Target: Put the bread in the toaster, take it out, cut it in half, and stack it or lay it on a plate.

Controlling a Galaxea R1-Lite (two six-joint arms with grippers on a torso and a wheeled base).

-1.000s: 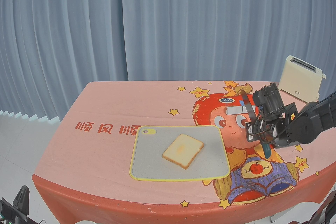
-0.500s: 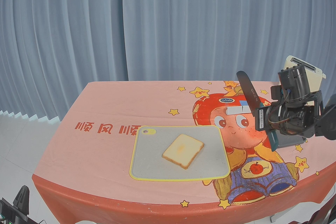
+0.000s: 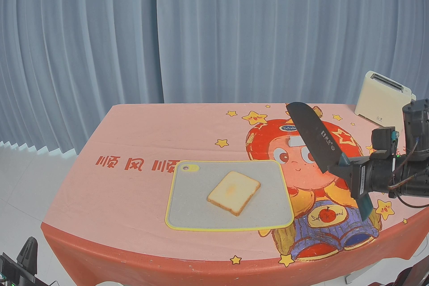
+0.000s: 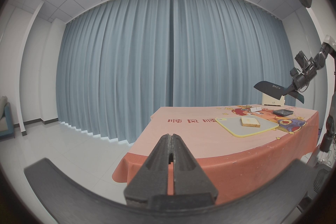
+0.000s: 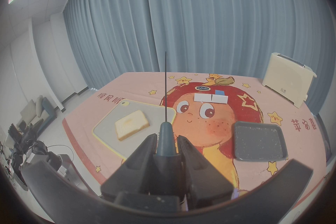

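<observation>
- Right gripper (image 3: 357, 178) is clamped on the teal handle of a kitchen knife (image 3: 316, 136) and holds it in the air over the right side of the table (image 3: 143, 135). The dark blade points far and left.
- Open cloth lies between the knife and the cutting board (image 3: 192, 204), whose right edge sits left of the gripper.
- On the board, grey with a yellow rim, the bread slice (image 3: 233, 192) lies flat, a little right of the middle and well apart from the blade.
- Over at the far right corner stands the cream toaster (image 3: 382, 106), slot up, close to the table's edge.
- A dark grey square tray (image 5: 260, 140) lies on the right side, nearer than the toaster and right of the board.
- Pink cartoon-printed cloth covers the table, and its near edge curves.
- A blue-grey curtain (image 3: 201, 23) hangs behind, with pale floor (image 3: 22, 193) to the left.
- Left gripper (image 4: 170, 153) hangs low off the table's near left corner, fingers pressed together around nothing.
</observation>
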